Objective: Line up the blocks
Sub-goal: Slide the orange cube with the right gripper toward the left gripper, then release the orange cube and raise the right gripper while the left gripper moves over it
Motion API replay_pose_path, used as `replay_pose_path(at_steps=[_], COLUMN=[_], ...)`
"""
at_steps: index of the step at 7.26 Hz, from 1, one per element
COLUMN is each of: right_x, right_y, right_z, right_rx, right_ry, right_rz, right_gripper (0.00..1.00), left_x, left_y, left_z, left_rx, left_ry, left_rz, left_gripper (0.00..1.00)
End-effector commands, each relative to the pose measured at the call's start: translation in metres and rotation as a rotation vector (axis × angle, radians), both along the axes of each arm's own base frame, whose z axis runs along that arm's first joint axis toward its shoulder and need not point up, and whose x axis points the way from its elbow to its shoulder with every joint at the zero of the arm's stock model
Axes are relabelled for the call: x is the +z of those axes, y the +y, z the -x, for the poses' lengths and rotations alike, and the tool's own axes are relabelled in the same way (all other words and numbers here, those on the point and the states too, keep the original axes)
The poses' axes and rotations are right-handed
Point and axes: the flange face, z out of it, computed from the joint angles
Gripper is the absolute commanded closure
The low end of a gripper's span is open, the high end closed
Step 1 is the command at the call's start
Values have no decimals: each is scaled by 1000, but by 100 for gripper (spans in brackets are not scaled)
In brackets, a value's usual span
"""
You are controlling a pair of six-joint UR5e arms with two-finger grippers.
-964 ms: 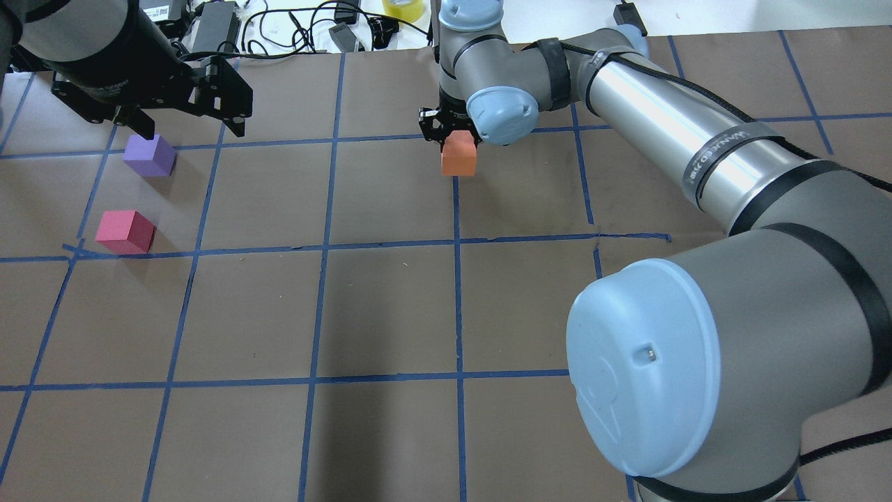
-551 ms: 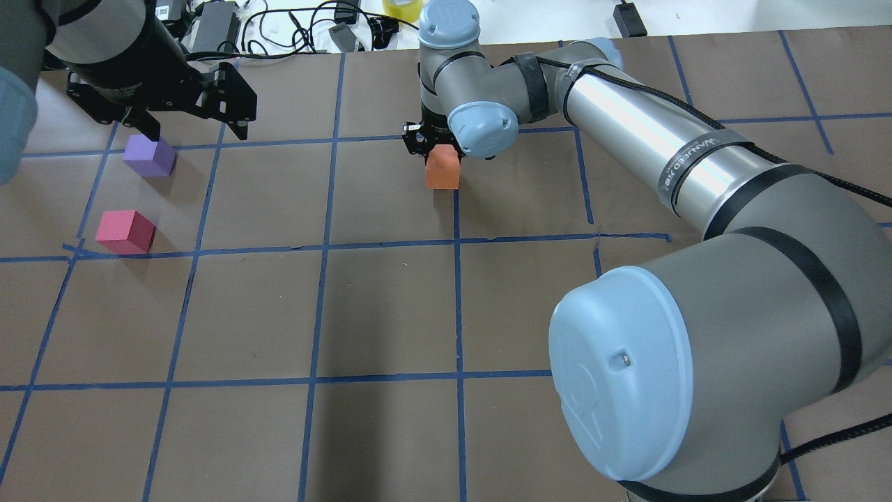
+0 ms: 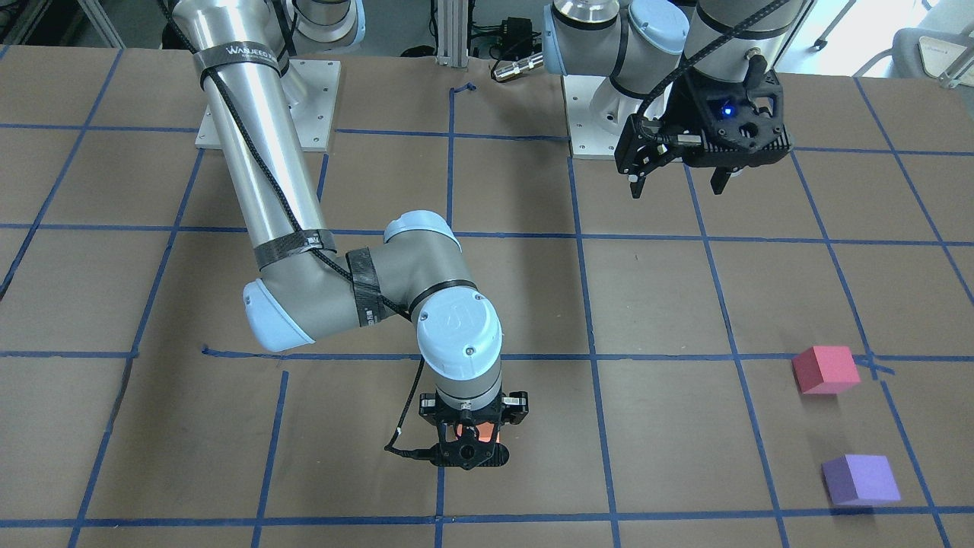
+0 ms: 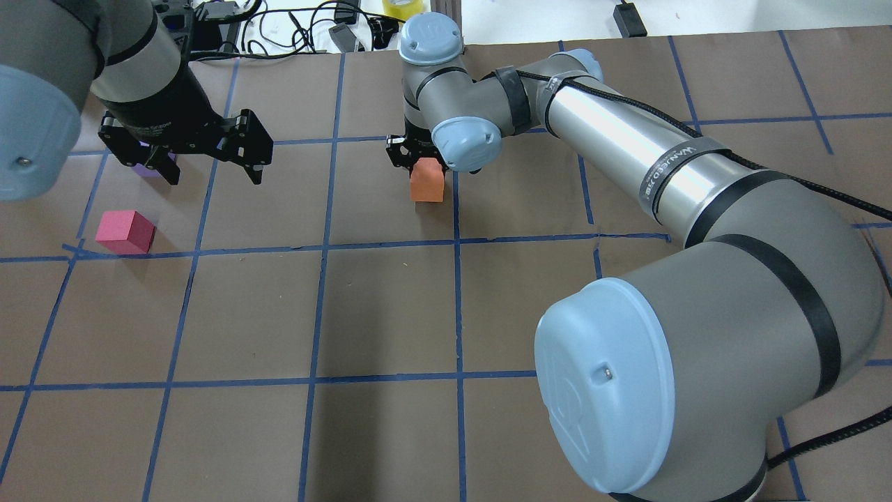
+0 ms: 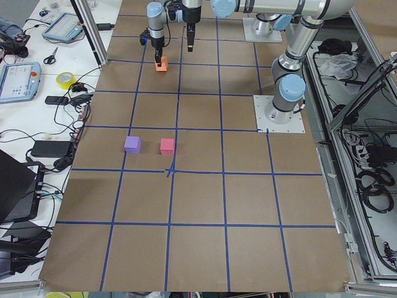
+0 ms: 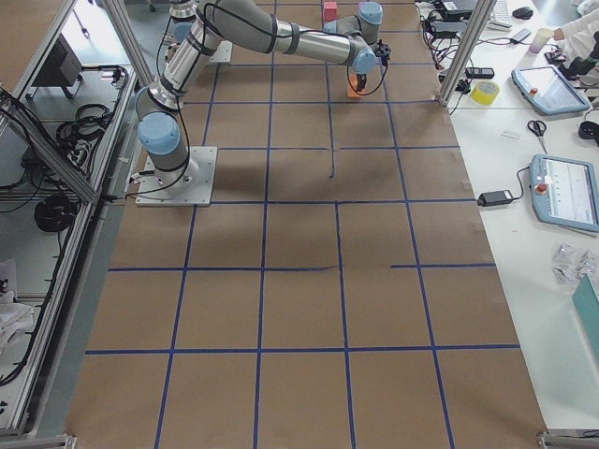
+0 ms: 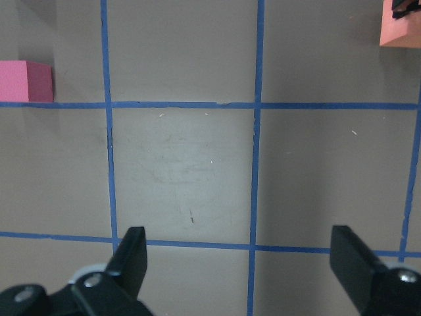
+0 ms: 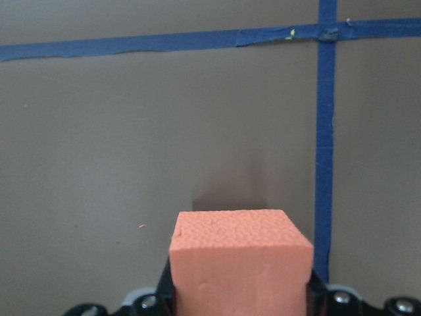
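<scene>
My right gripper [image 4: 417, 166] is shut on the orange block [image 4: 427, 184] and holds it just above the table, beside a blue tape line. The orange block fills the bottom of the right wrist view [image 8: 240, 260], with its shadow on the paper ahead. My left gripper [image 4: 212, 173] is open and empty, raised above the table. The red-pink block [image 4: 125, 231] sits at the left. The purple block [image 3: 860, 479] sits beyond it, and in the overhead view only a sliver of the purple block [image 4: 143, 168] shows behind the left gripper. The left wrist view shows the red-pink block [image 7: 25, 80] and the orange block [image 7: 400, 29].
The brown table carries a grid of blue tape lines [image 4: 456, 293]. Cables, adapters and a yellow tape roll [image 4: 403, 7] lie past the far edge. My right arm's big elbow [image 4: 627, 376] blocks the near right of the overhead view.
The right gripper has moved left and nearer to the robot with the orange block, lower over the table. The left gripper has moved lower, now covering the purple block in the overhead view.
</scene>
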Motion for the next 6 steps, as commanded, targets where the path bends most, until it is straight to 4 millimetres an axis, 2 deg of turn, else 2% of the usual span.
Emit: replay_pose_path(at_steps=[1, 2, 3, 4, 5, 6], right_x=[12, 41, 60, 91, 125, 165], right_y=[0, 2, 9, 15, 18, 16], right_z=[-2, 0, 4, 19, 50, 98], right_rx=[1, 0, -1, -13, -32, -34], right_ry=[-17, -23, -6, 4, 14, 24], right_rz=[40, 73, 60, 39, 32, 28], right_gripper=[0, 0, 0, 0, 0, 0], left_x=[-25, -40, -62, -80, -99, -117], left_y=[-19, -35, -48, -59, -82, -99], left_z=[-1, -4, -3, -1, 10, 14], left_rx=[-10, -49, -20, 21, 142, 197], left_ry=[-3, -9, 0, 23, 149, 194], left_rz=[100, 101, 63, 34, 98, 131], left_gripper=[3, 22, 10, 0, 6, 9])
